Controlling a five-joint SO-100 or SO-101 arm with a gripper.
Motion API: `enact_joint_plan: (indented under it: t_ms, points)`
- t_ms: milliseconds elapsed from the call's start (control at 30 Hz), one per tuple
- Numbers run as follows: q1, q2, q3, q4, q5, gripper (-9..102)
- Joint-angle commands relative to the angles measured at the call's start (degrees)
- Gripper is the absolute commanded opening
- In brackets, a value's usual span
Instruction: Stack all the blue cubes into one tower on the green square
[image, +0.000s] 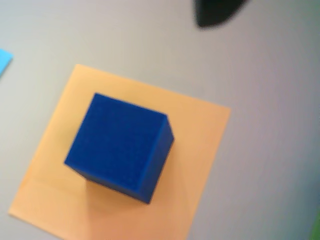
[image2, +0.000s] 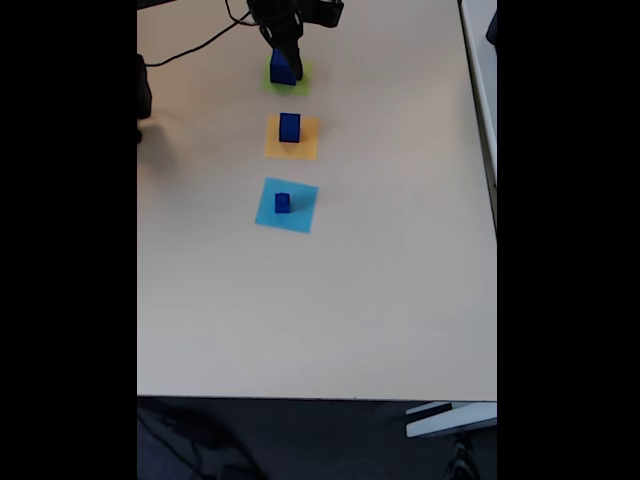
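Wrist view — my camera is looking down on a blue cube (image: 120, 147) that is sitting on the orange square (image: 200, 145), slightly toward the left of the paper and nearly parallel to its edges. Grey table (image: 270, 60) is surrounding the square. A corner of light-blue paper (image: 4, 61) is peeking in at the left edge, and a sliver of green is showing at the bottom right corner. A dark, blurred shape at the top edge is part of my claw (image: 217, 12); from here I cannot tell how wide the jaws are standing.

Fixed view — three paper squares are lying in a line down the table (image2: 380, 300). My claw (image2: 283, 58) is hanging at the far end, directly over the green square (image2: 302, 80), with a blue cube, the top cube (image2: 283, 70), sitting on that square right beneath the fingers. The claw is too small and dark here to show whether the fingers are closing on this cube or merely standing over it. The middle cube (image2: 289, 127) is resting on the orange square (image2: 306, 148), and the small cube (image2: 282, 203) is resting on the blue square (image2: 300, 215) nearest the camera. The three cubes are standing well apart — one per square. A black cable (image2: 190, 48) is trailing across the far left of the table.
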Motion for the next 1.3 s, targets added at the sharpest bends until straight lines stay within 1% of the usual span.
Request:
enact_joint_plan:
  t_ms: [0,167,333,467,1000,1267]
  points:
    - [0.5,-0.2,-2.8,-1.0,1.6,27]
    - [0.4,-0.6,1.6,-2.6,5.3,29]
    - [3.2,-1.5,6.9,-6.2,4.7,30]
    - [4.0,-4.7,7.4,-8.1,4.3,32]
    - [2.3,-11.4,9.6,-13.7,8.9,32]
    - [2.7,-12.0,15.4,-18.2,9.6,32]
